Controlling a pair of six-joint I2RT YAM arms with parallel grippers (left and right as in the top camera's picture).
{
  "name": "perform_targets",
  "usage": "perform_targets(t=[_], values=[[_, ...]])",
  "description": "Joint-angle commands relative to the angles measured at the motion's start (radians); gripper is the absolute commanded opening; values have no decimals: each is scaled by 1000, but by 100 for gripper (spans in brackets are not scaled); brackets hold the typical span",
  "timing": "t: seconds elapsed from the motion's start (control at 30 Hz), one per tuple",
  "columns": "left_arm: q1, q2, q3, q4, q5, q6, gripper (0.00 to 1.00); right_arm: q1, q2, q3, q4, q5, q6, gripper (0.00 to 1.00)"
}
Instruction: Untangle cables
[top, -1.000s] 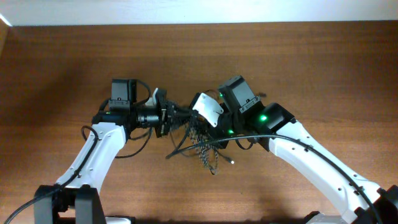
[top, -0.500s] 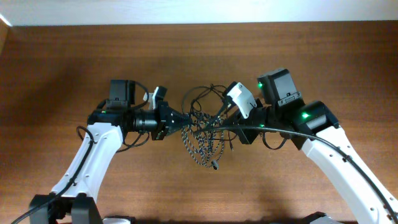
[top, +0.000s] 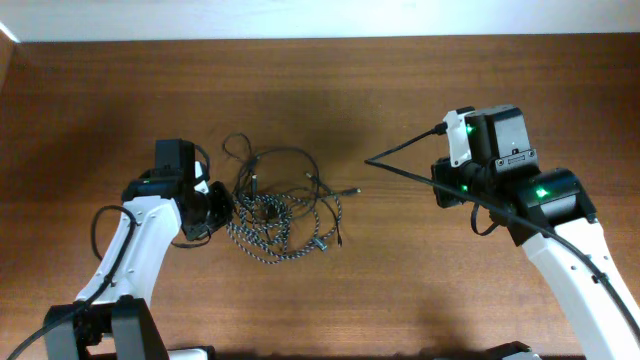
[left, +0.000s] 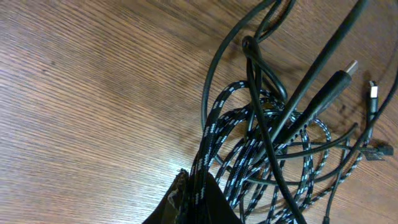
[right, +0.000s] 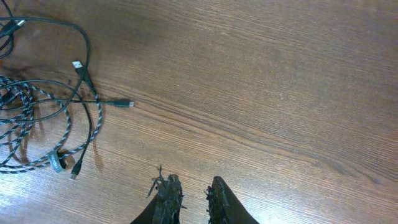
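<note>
The cables (top: 280, 212) lie heaped on the tabletop (top: 380, 90), and the left end effector (left: 193, 186) is clamped on the speckled braided cord (left: 212, 127) at the heap's 9 o'clock edge. The right end effector (right: 189, 190) hangs well off at 3 o'clock, slightly apart and empty. This looks like mid-separation, and next the right one likely needs to pinch a thin black cord (right: 115, 103) and draw it toward 3 o'clock.

The surface (top: 400, 255) is lying bare between the cables (top: 285, 212) and the right gripper (right: 189, 186), leaving a wide lane there and along the near edge. The cables are sprawling in loops right against the left gripper (left: 191, 194), crowding its jaws, with plug ends (right: 127, 104) poking rightward. The right arm's black wire (top: 400, 172) is jutting toward the heap.
</note>
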Motion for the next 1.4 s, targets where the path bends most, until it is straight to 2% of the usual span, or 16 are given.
perform_targets(t=[0.0,0.07,0.17,0.2,0.33,0.53,0.57,0.63,0.77,0.87,0.97,1.1,1.17,1.23,1.3,1.37], values=[[2,5,-9,-19,-135,17,6,-4,-18,26,-3,49,80,22],[2,5,-9,-21,-196,17,0,-4,-18,26,-3,49,118,36],[2,5,-9,-33,-193,27,0,-3,-13,25,-3,-116,155,82],[2,4,-8,-24,-113,140,0,-3,1,25,-4,-192,155,99],[1,-96,42,7,145,479,0,-2,102,22,-64,-304,154,99],[2,-618,43,-7,530,838,0,-1,178,21,-2,-669,126,95],[2,-683,43,-6,584,874,0,-1,178,21,-1,-762,84,84],[2,-704,43,0,569,858,0,-1,178,21,-11,-865,66,81],[2,-613,43,156,596,597,0,-1,150,21,-246,-917,-91,63],[2,-532,43,223,773,578,0,-1,-6,21,-330,-914,-136,62],[2,-498,43,198,1000,866,0,-1,-140,21,-233,-828,-135,63],[2,-498,43,43,997,1126,0,-1,-135,21,-138,-825,-131,63],[2,-498,43,0,971,1176,0,-1,-103,21,-57,-827,0,62],[2,-498,43,0,936,1177,0,2,-50,21,-27,-827,268,45],[2,-498,43,0,902,1176,0,58,13,21,-12,-827,451,44],[2,-498,43,-1,849,1176,0,135,58,21,50,-822,485,44]])
